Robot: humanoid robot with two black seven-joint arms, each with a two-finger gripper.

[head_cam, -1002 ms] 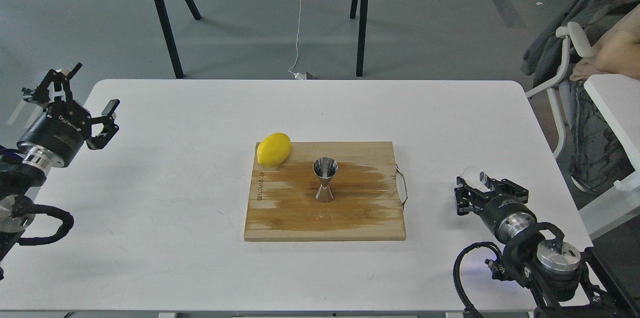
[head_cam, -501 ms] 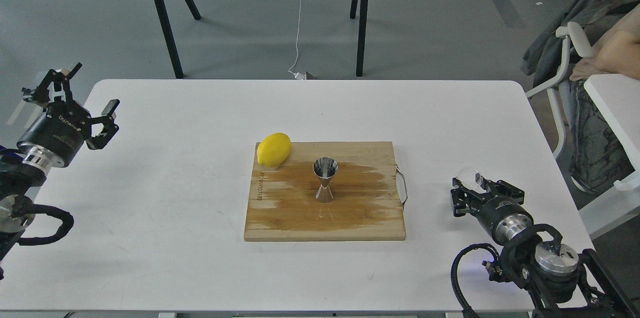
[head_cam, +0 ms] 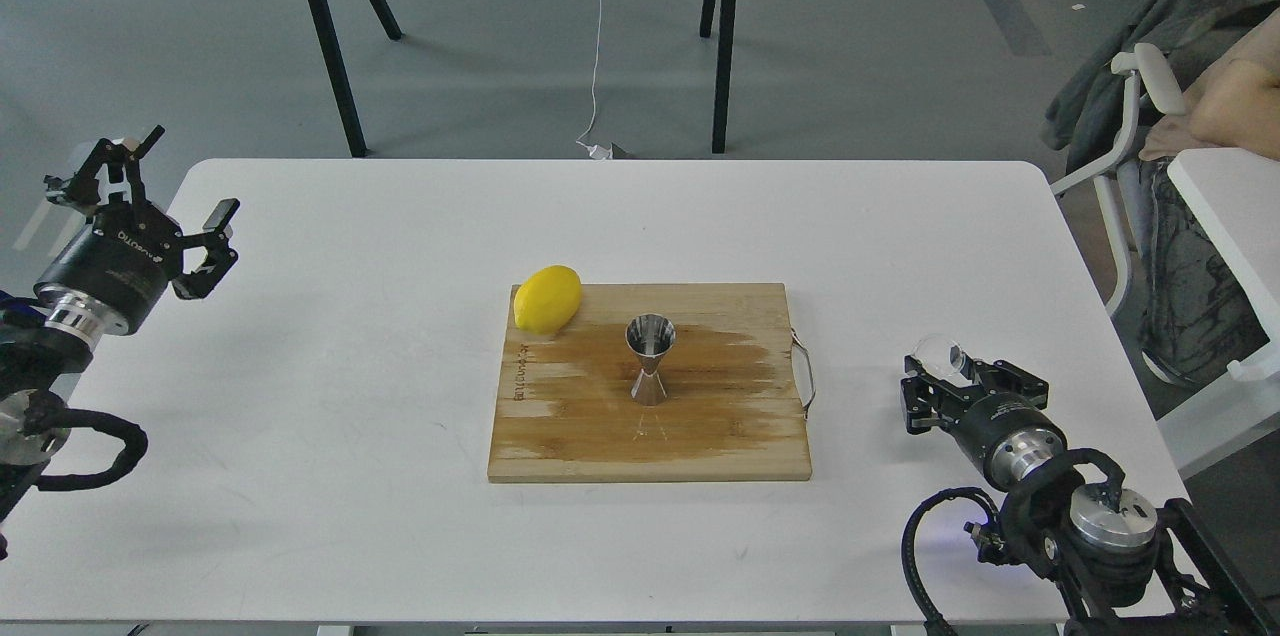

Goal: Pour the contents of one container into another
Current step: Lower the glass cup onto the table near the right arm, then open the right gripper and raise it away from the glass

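Steel jigger (head_cam: pixel 650 357) stands upright mid cutting board (head_cam: pixel 700 446) — long axis vertical, open mouth up. Lemon (head_cam: pixel 548 298) sits on the board's far-left corner, hanging over the edge. Lots of bare white counter (head_cam: pixel 380 416) all round. Right gripper (head_cam: pixel 955 378) is low near the counter's right edge, fingers closed around the clear glass cup (head_cam: pixel 940 353); can't tell its tilt. Left gripper (head_cam: pixel 165 201) hangs over the left edge, fingers spread wide, empty.
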